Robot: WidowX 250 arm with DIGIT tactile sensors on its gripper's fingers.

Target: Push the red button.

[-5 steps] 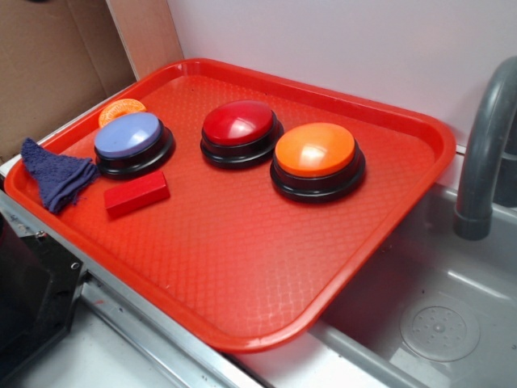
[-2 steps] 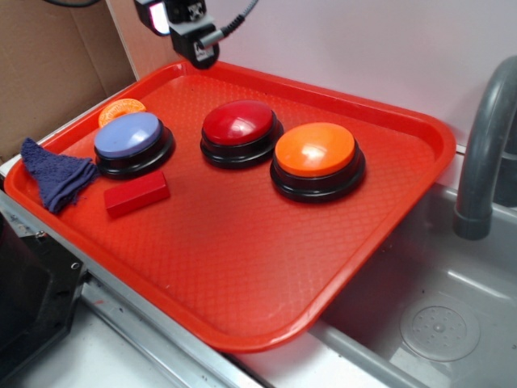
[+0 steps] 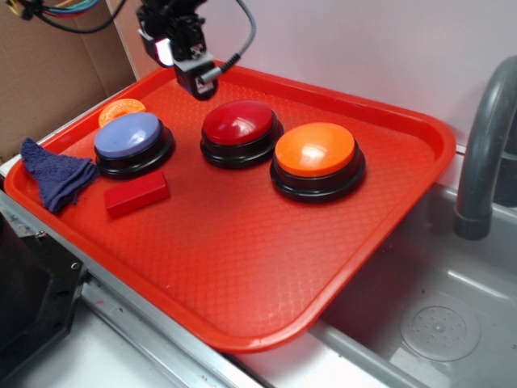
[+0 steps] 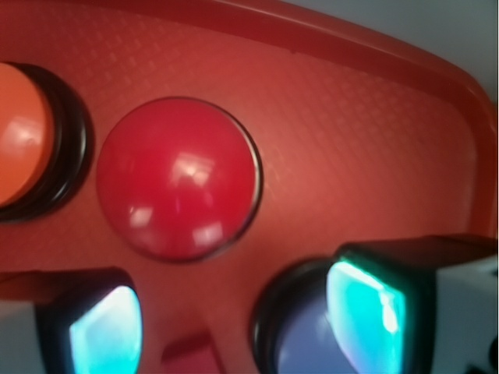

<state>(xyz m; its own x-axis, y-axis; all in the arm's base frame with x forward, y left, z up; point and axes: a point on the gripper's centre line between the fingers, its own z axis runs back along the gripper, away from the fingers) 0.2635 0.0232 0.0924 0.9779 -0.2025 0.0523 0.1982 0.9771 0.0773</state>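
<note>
Exterior view: the red button [image 3: 240, 123] is sitting on the red tray [image 3: 242, 267], toward the tray's far side. It is showing a glossy dark red dome over a black base. It is standing between the blue-topped button [image 3: 129, 135] on one side and the orange-topped button [image 3: 315, 149] on the other, apart from both. My pincer [image 3: 199, 84] is hanging above the tray's far rim, up and to the left of the red button as pictured, and not touching it. From this angle I cannot tell how far the fingers are standing apart. A small flat red block [image 3: 136, 193] is lying in front of the blue-topped button, a dark blue cloth [image 3: 55, 174] is resting at the tray's left edge, and a small orange disc [image 3: 121, 110] is peeking out behind the blue-topped button. A grey faucet [image 3: 485, 145] is rising over the sink [image 3: 436, 323] beside the tray.

Wrist view: the red button [image 4: 178, 178] is filling the middle of the frame, its round top reflecting pale highlights, with a thin dark ring at its edge. My two fingertips [image 4: 101, 327] are appearing at the bottom corners, glowing teal, standing wide with the red block and part of the blue-topped button showing between them. The button is lying ahead of the gap, nearer the left-hand tip, and clear of both. The orange-topped button [image 4: 19, 144] is showing at the left edge, and the blue-topped button [image 4: 304, 343] is partly hidden behind the right-hand tip.
</note>
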